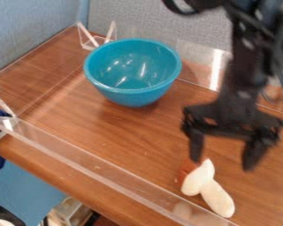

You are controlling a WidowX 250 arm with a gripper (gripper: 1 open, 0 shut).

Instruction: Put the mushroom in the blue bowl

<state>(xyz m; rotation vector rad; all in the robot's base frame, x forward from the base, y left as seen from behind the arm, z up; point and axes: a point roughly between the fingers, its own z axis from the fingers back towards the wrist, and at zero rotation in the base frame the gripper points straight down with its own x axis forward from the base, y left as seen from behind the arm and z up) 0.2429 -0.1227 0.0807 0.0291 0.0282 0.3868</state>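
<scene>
While the claw hangs over the near right part of the table with its two dark fingers spread wide and nothing between them, the mushroom lies on its side on the wood just below and slightly nearer than the fingertips. Its cream stem runs toward the near right corner. The reddish-brown cap, at the far left end, is partly hidden behind the left finger, so I cannot tell whether that finger already touches it or only passes in front. The blue bowl sits well apart, at the far left of the wooden table, empty and upright. A clear plastic wall runs along the near edge, close to the mushroom.

From where I stand, the step is the reach and grasp, and the task looks barely begun, since the mushroom is not yet lifted. Doing it well seems to me to call for bringing the open fingers a little nearer and settling them so they straddle the thick stem across its width, not along its length. A grip along the length would likely push the toy away or squeeze it out. The stem looks smooth and rounded, so closing low and centred should hold better than pinching the cap's curve. I would also mind the clear wall, since the near finger has little room there.
</scene>
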